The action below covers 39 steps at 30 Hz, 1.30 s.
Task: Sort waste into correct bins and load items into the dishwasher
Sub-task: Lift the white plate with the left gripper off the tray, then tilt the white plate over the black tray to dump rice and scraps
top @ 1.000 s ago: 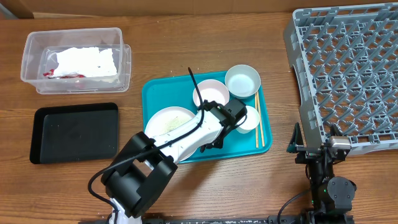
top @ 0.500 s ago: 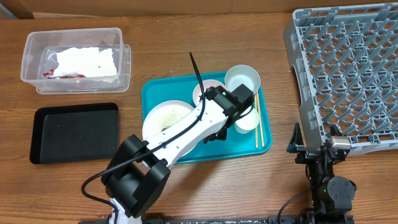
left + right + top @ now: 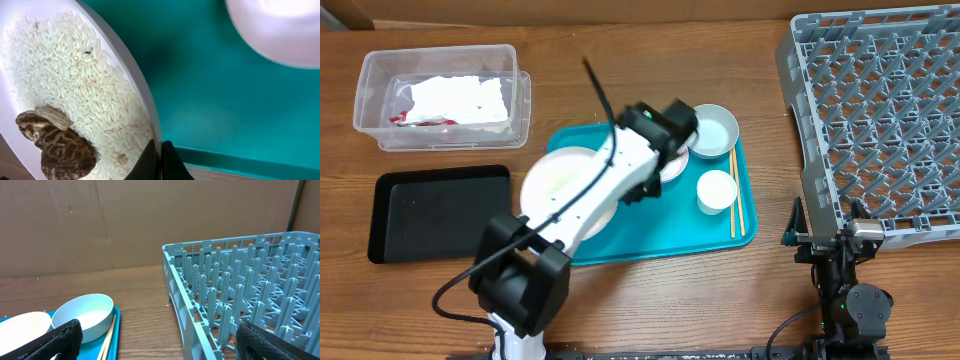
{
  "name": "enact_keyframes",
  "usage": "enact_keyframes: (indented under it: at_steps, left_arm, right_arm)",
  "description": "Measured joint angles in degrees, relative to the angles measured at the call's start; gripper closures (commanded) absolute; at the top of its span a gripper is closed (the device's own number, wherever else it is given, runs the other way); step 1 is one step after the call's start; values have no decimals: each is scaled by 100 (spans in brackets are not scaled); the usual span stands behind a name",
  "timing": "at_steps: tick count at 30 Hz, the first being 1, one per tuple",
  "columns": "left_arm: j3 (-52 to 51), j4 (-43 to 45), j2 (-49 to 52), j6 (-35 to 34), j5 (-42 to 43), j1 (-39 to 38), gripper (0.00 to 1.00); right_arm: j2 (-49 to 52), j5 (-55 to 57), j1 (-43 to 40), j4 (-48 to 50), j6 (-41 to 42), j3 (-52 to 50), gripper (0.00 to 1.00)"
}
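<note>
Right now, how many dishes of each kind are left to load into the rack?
Plate: 1
Bowls: 2, the pinkish-white bowl and the grey-green bowl
Cup: 1
Chopsticks: 1 pair
Total: 5

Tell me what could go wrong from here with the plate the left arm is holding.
1. The left end effector pinches the plate only at its thin rim, so the plate may slip or swing.
2. Loose rice and brown scraps lie on it; a tilt could spill them onto the teal tray or the table, short of the black tray.
</note>
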Motion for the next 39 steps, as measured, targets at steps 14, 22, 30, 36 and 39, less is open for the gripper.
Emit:
enact_keyframes:
  at_steps: [14, 22, 30, 36, 39]
  left_arm:
    - [282, -2, 0, 393, 282, 1788, 96]
    - [282, 173, 0, 776, 1169, 2837, 96]
    - [282, 166, 0, 1027, 1513, 3368, 96]
    - [282, 184, 0, 1414, 2210, 3751, 96]
    - [282, 181, 0, 1635, 2682, 4006, 96]
  right_arm:
    - [0, 0, 0, -2, 0, 0, 0]
    - [0, 0, 0, -2, 0, 0, 0]
    - [0, 0, 0, -2, 0, 0, 0]
    - [0, 0, 0, -2, 2, 0, 0]
    - [0, 0, 0, 2, 4, 0, 0]
